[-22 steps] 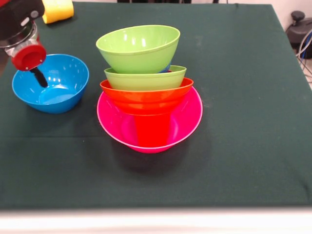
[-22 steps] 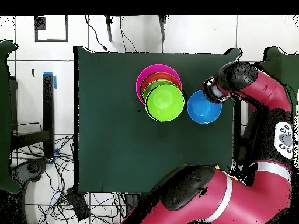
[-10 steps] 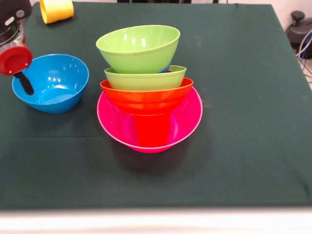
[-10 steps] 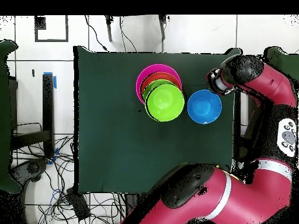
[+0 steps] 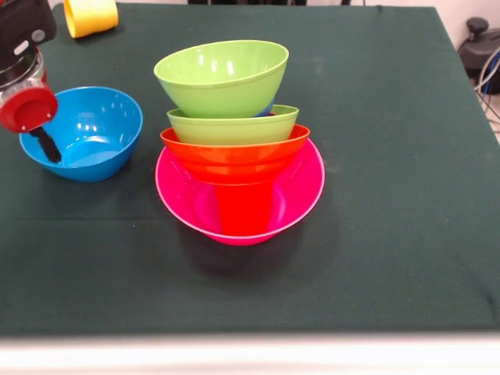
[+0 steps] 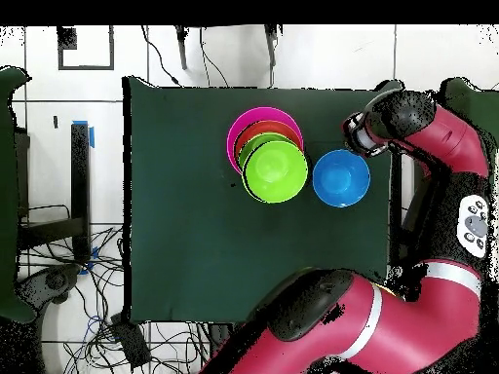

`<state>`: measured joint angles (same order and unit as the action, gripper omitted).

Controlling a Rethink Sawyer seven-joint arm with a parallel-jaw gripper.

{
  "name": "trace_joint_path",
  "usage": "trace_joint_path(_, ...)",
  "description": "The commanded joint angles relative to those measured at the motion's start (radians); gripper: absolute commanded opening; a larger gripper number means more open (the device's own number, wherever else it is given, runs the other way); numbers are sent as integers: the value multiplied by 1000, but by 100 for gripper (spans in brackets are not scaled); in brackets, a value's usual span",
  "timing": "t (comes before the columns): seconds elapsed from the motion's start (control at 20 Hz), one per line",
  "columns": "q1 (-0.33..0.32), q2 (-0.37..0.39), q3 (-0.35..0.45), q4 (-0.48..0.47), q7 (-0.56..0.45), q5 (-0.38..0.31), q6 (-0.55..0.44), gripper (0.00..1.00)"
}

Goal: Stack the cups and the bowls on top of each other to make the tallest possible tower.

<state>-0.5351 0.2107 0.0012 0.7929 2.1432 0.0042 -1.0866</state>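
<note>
The tower stands mid-table: a wide pink bowl holds a red cup, with an orange bowl, a lime green bowl and a tilted lime green bowl above it. A sliver of dark blue shows between the two green bowls. A light blue bowl sits upright beside the tower. My gripper hangs at that bowl's outer rim, its tip above the bowl. A yellow cup lies on its side at the far corner.
The dark green table has open cloth on the side of the tower away from the blue bowl and along the front edge. My arm curves round the table's edge beside the blue bowl.
My gripper moved from over the light blue bowl's middle out to its outer rim and stayed at the same height. The bowl and the tower stayed still.
</note>
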Motion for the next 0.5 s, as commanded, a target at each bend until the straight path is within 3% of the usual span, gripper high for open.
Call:
trace_joint_path(0.05, 41, -51, 87, 87, 0, -6, 90, 100)
trace_joint_path(0.5, 30, -73, 88, 113, -19, -15, 149, 100)
